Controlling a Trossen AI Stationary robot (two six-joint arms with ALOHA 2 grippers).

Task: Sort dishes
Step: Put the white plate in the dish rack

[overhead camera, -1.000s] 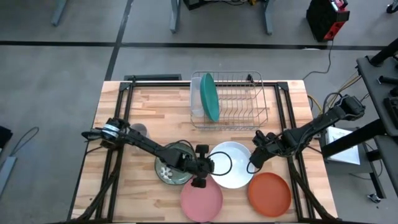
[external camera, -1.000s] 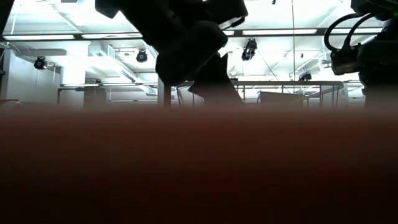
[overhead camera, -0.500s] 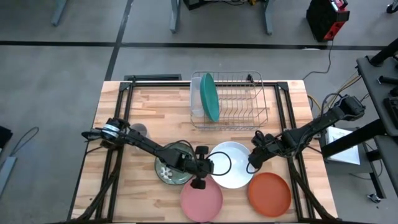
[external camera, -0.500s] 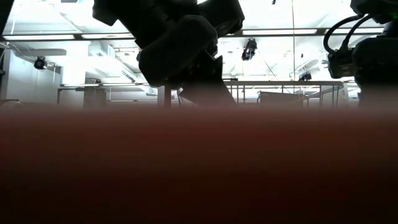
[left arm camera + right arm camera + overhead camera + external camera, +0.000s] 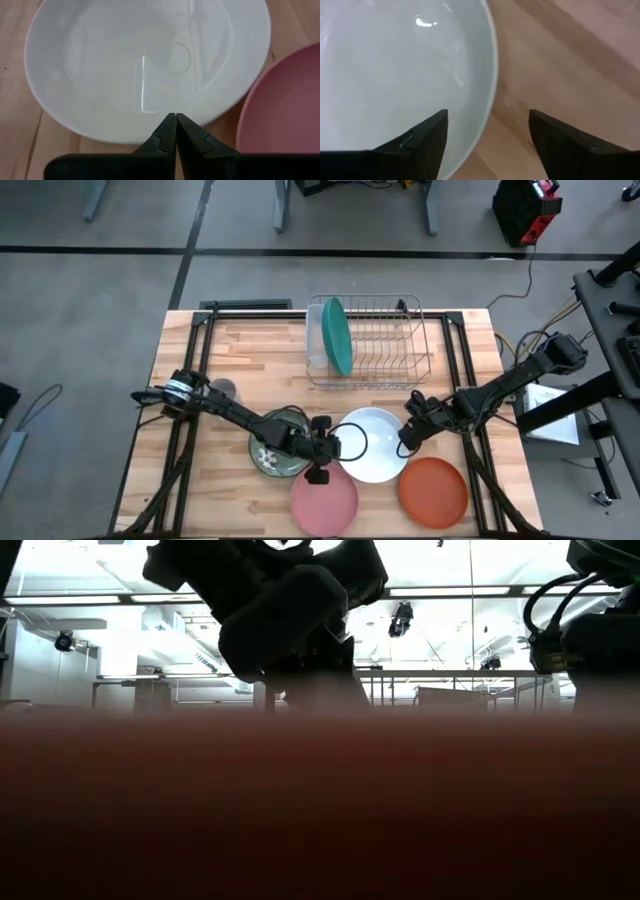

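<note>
Right gripper (image 5: pixel 404 442) is at the right rim of the bowl (image 5: pixel 372 444), fingers wide apart, and the wrist view shows the rim running between them: one finger over the inside, one over bare table (image 5: pixel 230 350) outside. Looks like a rim pinch being set up. To do it well: get the rim deep between the pads before closing, close square to the edge so the bowl doesn't skid toward the left arm, then lift straight up before any sideways move. Left gripper (image 5: pixel 176 121) sits at the bowl's left rim with fingers pressed together on nothing, tips just over the edge; it's crowding the bowl and should back off or stay put so it doesn't snag during the lift. Bowl is near the front edge, middle of the table, with the pink plate (image 5: pixel 324 501) just beside it at front-left, the orange plate (image 5: pixel 433 491) at front-right, and the green flowered plate (image 5: pixel 272 456) to its left, partly under the left arm. Teal plate (image 5: pixel 337 335) already stands on edge at the left end of the rack (image 5: pixel 392 330) near the back edge. Low view is blocked by something red-brown close up, no help. Watch clearance over the orange plate on the way out.
</note>
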